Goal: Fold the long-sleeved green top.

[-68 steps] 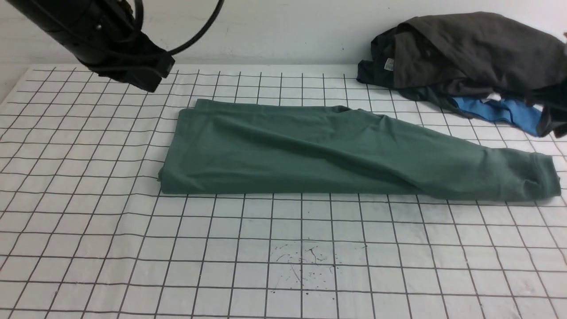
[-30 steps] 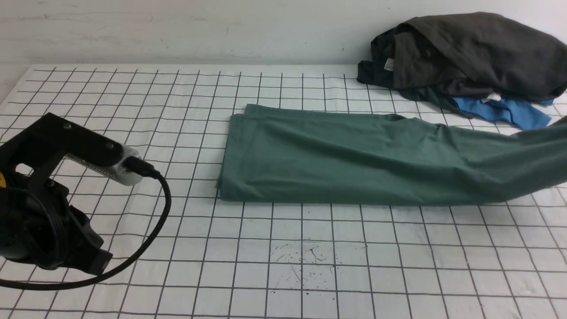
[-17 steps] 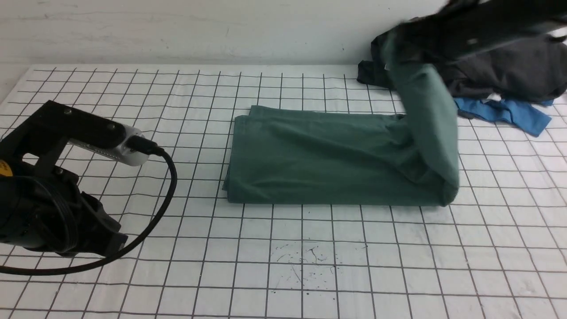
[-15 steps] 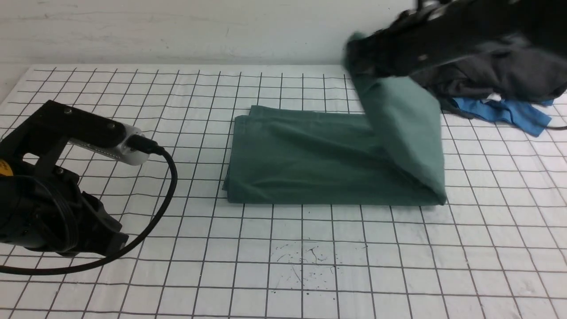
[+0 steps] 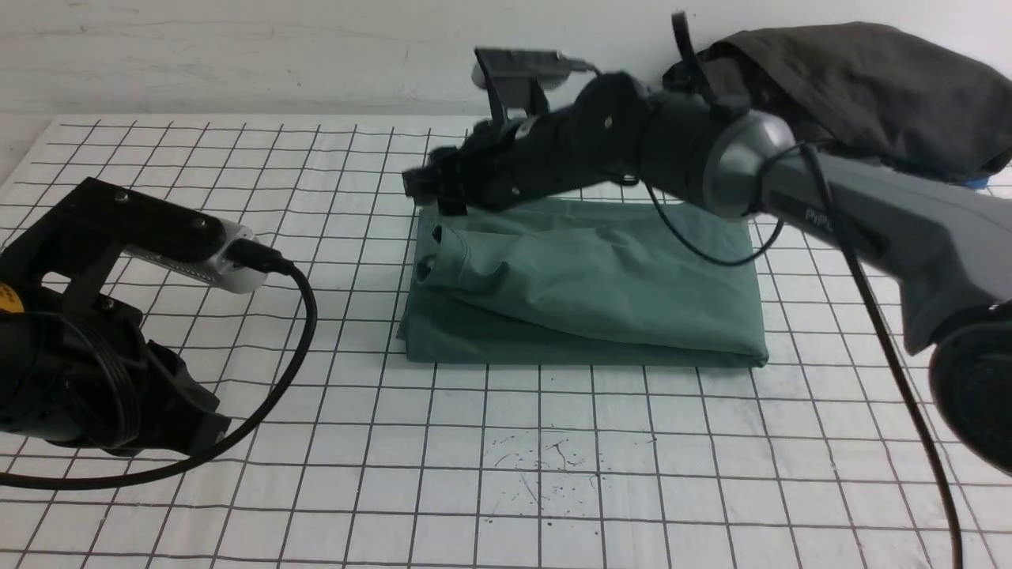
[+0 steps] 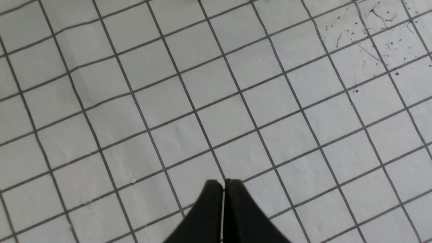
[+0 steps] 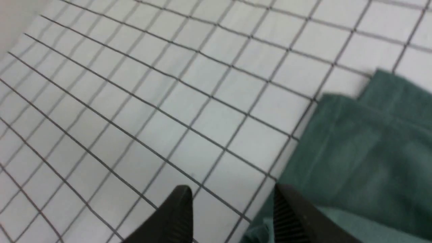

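The green long-sleeved top (image 5: 585,292) lies in the centre of the front view as a flat rectangle on the gridded counter (image 5: 237,158). One sleeve is laid slanted across it. Its cuff (image 5: 443,257) ends at the left edge of the bundle and looks a little raised, not pressed down.

The right hand (image 5: 431,186) hovers over the upper left corner of the bundle. In the right wrist view its jaws stand apart and hold nothing, and one finger (image 7: 293,216) is just at the green edge (image 7: 364,152). We cannot tell if it touches the cloth. The left hand (image 6: 223,189) is clenched and empty over bare counter, in the lower left of the front view, well apart from the top.

We judge that the sleeve fold is laid and at least one more fold remains. The risks we see are these:

- If the right hand leaves low, the finger near the edge could catch the loose cuff and pull the sleeve off again.
- The thin cable (image 5: 696,241) of the right arm hangs over the cloth and could drag on it.
- The sleeve lies askew, so a next fold could come out uneven.

The dark garments (image 5: 854,95) in the upper right are near the arm's path.
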Robot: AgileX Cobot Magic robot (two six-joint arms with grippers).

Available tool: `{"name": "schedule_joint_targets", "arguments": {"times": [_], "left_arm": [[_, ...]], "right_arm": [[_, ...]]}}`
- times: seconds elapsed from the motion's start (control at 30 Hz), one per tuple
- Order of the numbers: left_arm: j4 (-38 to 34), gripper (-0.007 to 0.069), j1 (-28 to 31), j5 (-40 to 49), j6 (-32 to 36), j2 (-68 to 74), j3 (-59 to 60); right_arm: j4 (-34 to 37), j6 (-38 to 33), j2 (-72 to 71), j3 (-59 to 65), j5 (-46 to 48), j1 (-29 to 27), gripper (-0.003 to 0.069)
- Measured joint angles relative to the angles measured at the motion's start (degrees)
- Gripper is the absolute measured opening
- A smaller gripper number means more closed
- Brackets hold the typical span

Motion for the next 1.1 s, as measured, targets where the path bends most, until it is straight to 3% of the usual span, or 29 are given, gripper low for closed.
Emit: {"name": "schedule_joint_targets", "arguments": {"times": [0.1,0.23,0.33,0.43,0.5,0.67,0.77,0.9,1.1], "left_arm": [[0.0,-0.0007,0.0,0.1,0.0,0.0,0.0],[-0.2,-0.0007,0.0,0.4,0.0,0.0,0.0],[-1.0,-0.0007,0.0,0.5,0.0,0.0,0.0],[-1.3,-0.0007,0.0,0.5,0.0,0.0,0.0],[-1.3,-0.0007,0.0,0.5,0.0,0.0,0.0],[-1.5,-0.0007,0.0,0.5,0.1,0.0,0.0],[-1.5,-0.0007,0.0,0.5,0.2,-0.7,0.0],[-1.8,-0.0007,0.0,-1.1,3.2,-6.6,0.1],[-3.1,-0.0007,0.0,-9.6,12.2,-20.7,4.2]], "right_arm": [[-4.9,0.2,-0.5,-3.9,7.5,0.0,0.0338],[-11.0,3.2,0.1,-4.6,15.2,-0.1,0.0284],[-15.8,8.0,3.3,-4.6,20.1,-0.1,0.0162],[-14.5,9.9,7.1,-4.6,19.9,0.6,0.0048],[-12.4,8.7,8.4,-4.6,18.2,1.7,0.0009],[-8.8,2.9,8.7,-6.3,14.9,4.7,-0.0012],[-9.5,1.2,7.6,-10.5,19.1,4.9,-0.0013],[-15.7,0.9,2.9,-18.2,33.0,3.5,-0.0013],[-26.5,2.1,-8.3,-21.1,36.6,2.7,-0.0013]]}}
